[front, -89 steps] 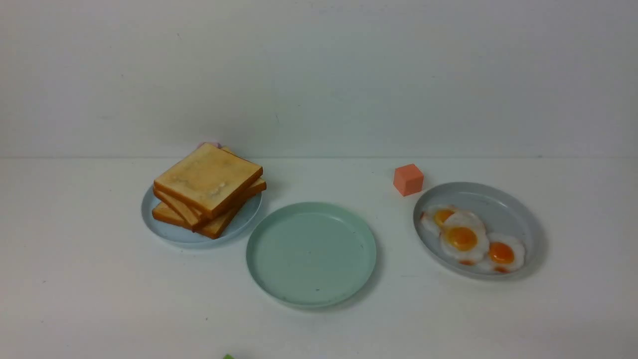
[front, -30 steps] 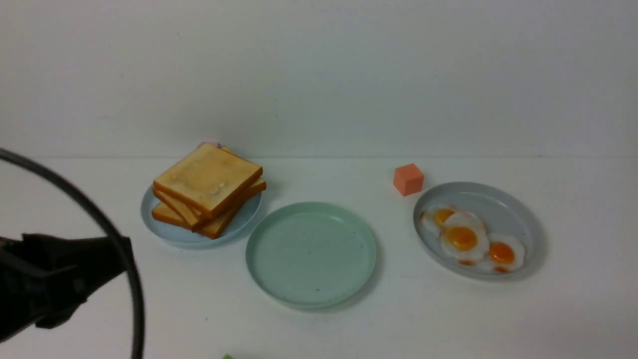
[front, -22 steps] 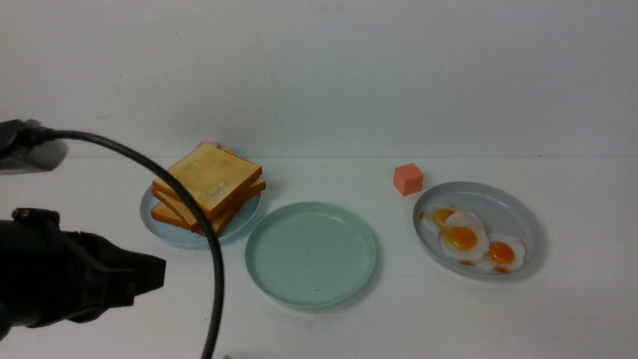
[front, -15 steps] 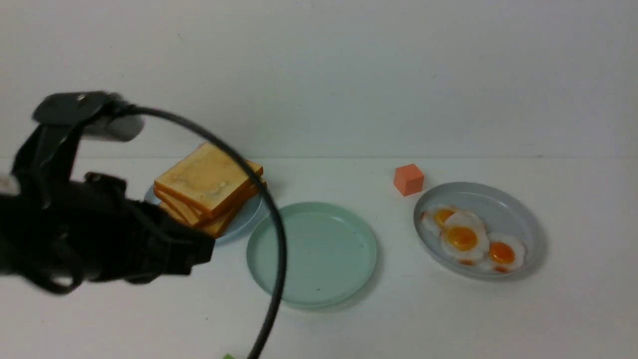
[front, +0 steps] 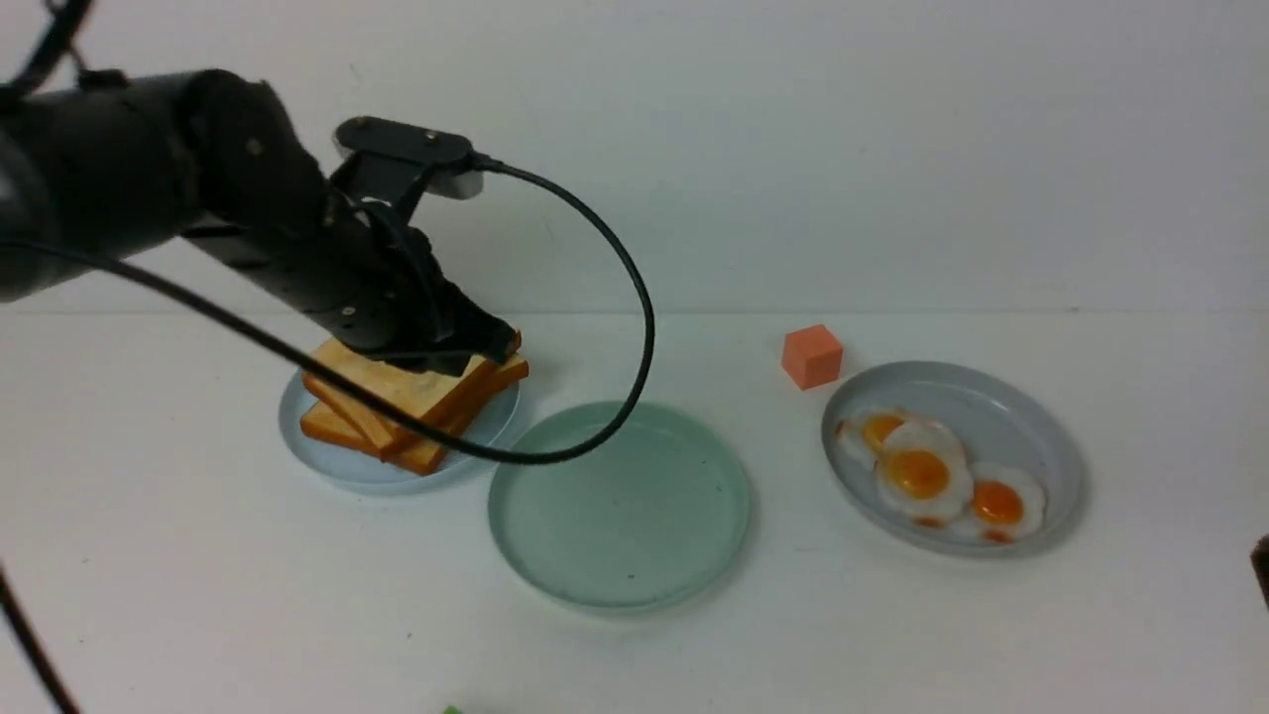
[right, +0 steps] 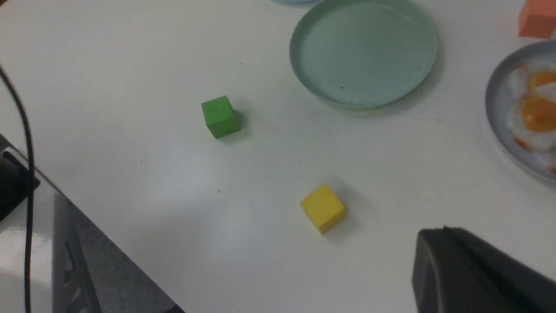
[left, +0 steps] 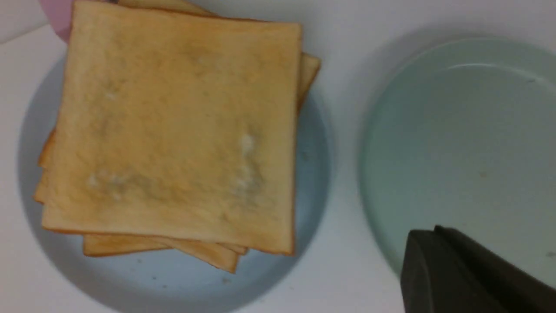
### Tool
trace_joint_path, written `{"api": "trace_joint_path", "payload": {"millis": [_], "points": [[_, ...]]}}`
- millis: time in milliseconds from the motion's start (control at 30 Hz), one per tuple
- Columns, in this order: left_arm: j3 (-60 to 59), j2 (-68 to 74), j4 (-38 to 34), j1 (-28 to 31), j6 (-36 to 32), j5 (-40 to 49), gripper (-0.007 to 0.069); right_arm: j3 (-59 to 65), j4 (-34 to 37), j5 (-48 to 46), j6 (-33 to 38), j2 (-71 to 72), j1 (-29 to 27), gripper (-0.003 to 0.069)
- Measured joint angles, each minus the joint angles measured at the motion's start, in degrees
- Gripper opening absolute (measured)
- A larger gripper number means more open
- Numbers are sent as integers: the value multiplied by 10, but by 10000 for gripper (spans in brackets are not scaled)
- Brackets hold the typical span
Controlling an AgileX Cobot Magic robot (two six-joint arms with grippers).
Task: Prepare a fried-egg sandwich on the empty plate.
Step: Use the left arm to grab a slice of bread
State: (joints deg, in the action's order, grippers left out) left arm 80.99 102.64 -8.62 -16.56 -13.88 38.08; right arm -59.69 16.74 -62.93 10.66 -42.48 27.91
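Black left gripper [front: 491,345], jaws closed and empty, hovers over the toast stack [front: 431,392].
Open before descending, pinch only the top slice [left: 173,130] by an edge, then carry it to the mint-green plate [front: 620,506] just beside, bare at centre.

The mint-green plate [front: 620,504] looks like smooth plastic with a faint sheen, the toast stack [left: 173,130] is matt and kinda foamy-looking, the fried eggs [front: 919,474] are glossy and rubbery, and the white table [front: 892,635] is plain smooth matt.
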Motion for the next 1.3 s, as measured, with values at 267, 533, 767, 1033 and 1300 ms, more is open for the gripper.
{"api": "trace_joint_path", "payload": {"millis": [267,533,767,1033,1300], "points": [[36,71,100,0,8,-40,250,0,-24,28,0,-1,4,5],[38,117,133,0,7,-90,404,0,-25,62,0,-2,4,6],[40,138,165,0,8,-114,407,0,-25,64,0,-3,4,6],[41,140,172,0,8,-113,227,0,-24,64,0,-3,4,11],[42,130,172,0,8,-106,203,0,-23,64,0,-3,5,15]]}}
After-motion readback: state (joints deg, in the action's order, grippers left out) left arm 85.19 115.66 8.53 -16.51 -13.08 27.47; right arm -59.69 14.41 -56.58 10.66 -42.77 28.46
